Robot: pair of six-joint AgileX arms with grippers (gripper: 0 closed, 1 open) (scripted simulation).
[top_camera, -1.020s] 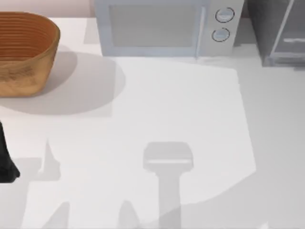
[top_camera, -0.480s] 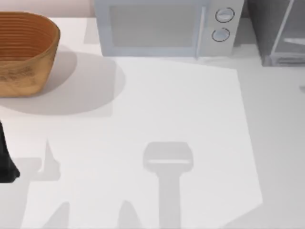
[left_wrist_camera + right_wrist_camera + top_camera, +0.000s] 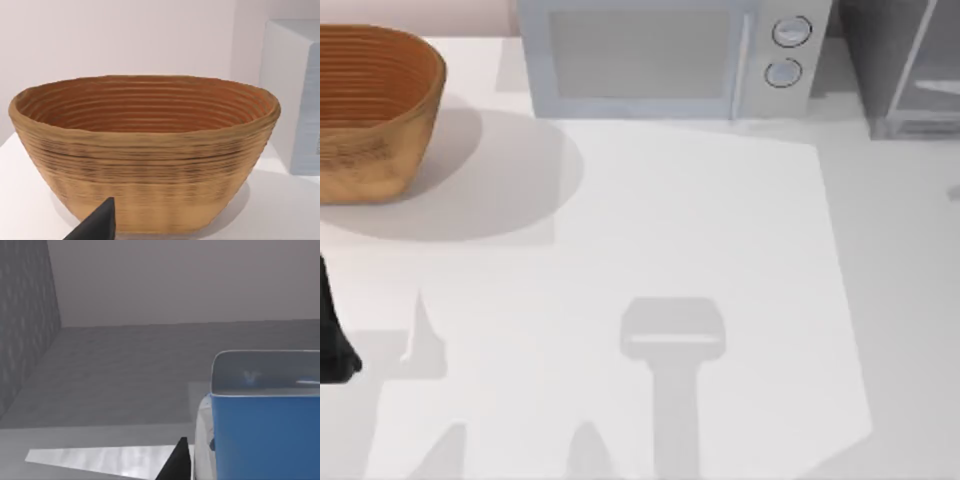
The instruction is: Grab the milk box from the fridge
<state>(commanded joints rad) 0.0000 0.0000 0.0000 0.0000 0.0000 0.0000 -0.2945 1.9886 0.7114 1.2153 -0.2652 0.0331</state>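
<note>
Inside the dark grey boxy fridge (image 3: 125, 375), the right tool (image 3: 192, 460) is close beside the small blue, grey-topped milk box (image 3: 260, 425), its grip unclear, so it should centre on the carton before clenching and withdrawing straight.

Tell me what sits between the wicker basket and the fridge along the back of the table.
In the top view, the microwave stands between the wicker basket and the fridge.

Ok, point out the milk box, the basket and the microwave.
milk box (image 3: 265, 435): right wrist view, on its blue side.
basket (image 3: 370, 110): top view, on its woven side wall.
microwave (image 3: 640, 55): top view, on its door panel.
</note>
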